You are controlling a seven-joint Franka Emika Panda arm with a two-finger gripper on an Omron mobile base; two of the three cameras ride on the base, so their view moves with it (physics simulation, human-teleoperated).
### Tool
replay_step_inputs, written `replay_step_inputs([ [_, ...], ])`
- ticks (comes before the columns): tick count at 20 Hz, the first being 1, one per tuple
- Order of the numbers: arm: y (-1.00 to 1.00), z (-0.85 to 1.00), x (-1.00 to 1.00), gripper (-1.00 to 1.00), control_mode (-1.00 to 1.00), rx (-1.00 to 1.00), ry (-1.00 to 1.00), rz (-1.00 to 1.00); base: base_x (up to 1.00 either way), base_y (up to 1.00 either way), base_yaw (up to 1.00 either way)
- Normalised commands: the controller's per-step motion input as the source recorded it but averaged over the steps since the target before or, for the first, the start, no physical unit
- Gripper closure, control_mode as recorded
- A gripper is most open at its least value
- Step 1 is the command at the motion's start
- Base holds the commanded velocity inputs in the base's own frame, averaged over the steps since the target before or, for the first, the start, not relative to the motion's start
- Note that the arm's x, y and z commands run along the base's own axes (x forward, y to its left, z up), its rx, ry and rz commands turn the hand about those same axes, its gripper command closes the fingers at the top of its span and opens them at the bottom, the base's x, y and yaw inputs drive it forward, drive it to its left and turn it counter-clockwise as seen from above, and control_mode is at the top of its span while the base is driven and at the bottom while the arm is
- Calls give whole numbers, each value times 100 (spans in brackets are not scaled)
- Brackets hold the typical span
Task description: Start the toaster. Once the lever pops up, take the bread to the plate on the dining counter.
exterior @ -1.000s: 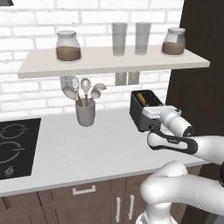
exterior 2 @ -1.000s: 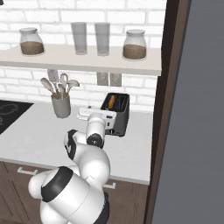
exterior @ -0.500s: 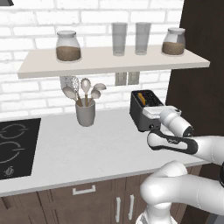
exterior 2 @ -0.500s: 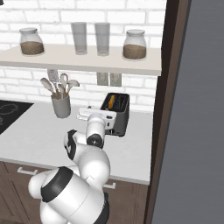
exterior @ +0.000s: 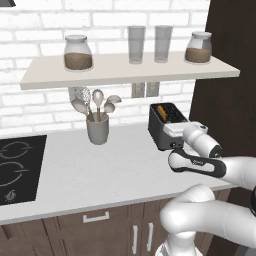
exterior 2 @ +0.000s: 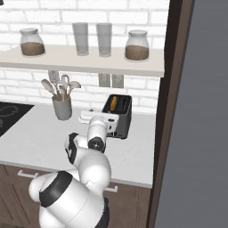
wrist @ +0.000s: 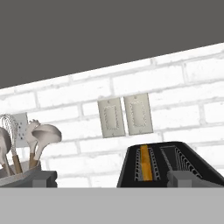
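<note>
The two-finger claw (wrist: pixel 111 178) stands spread wide and holds nothing, poised just in front of the dark grey boxy two-slot toaster (exterior: pixel 165 125) near the worktop's right end. The tan slice of bread (wrist: pixel 145 162) sits down in one slot. The lever isn't clearly visible, so a push may miss it and shove the toaster instead.

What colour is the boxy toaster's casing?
Dark grey, nearly black, on the boxy two-slot toaster; clearest in the right base view.
</note>
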Motion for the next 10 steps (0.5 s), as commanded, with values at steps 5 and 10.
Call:
replay_step_inputs([
  [5,0,11,-2,-100,-100,-9,3,-3,0,0,0],
  [10,2,17,0,-100,-100,-5,3,-1,0,0,0],
])
